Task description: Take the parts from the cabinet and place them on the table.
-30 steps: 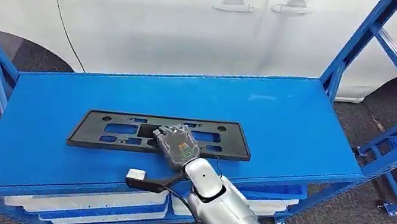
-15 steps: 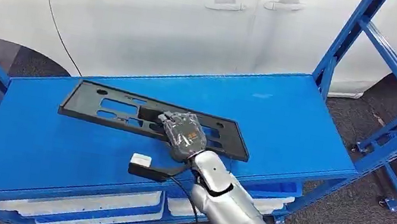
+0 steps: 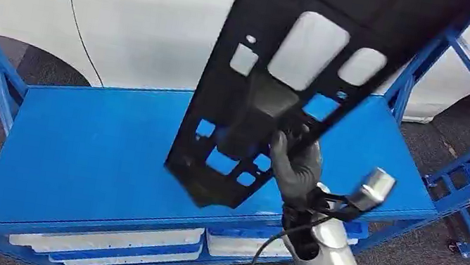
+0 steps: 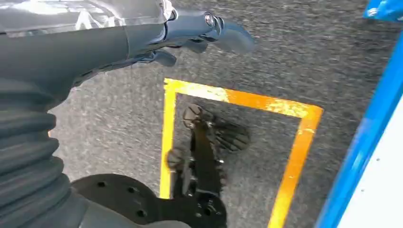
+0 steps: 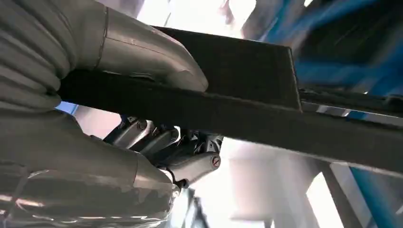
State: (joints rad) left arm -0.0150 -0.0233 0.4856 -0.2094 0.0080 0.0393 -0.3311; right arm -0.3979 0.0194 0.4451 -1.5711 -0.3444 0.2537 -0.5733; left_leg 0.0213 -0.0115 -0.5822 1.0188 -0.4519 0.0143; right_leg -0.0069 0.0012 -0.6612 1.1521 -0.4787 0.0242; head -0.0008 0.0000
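The black plastic part (image 3: 298, 78), a long flat panel with rectangular cut-outs, is held in the air above the blue shelf (image 3: 93, 153) of the cabinet, touching nothing below it. It stands steeply tilted, lower end over the shelf's front edge, upper end toward the white car (image 3: 157, 20) behind the back edge. The right hand (image 3: 295, 163) grips the part near its lower half; in the right wrist view the thumb (image 5: 142, 52) lies on one face and the fingers (image 5: 190, 159) are clamped against the other. The left hand (image 4: 190, 33) hangs over grey carpet with yellow floor tape (image 4: 294, 142); its fingers appear apart and hold nothing. White trays (image 3: 108, 240) lie on the lower shelf.
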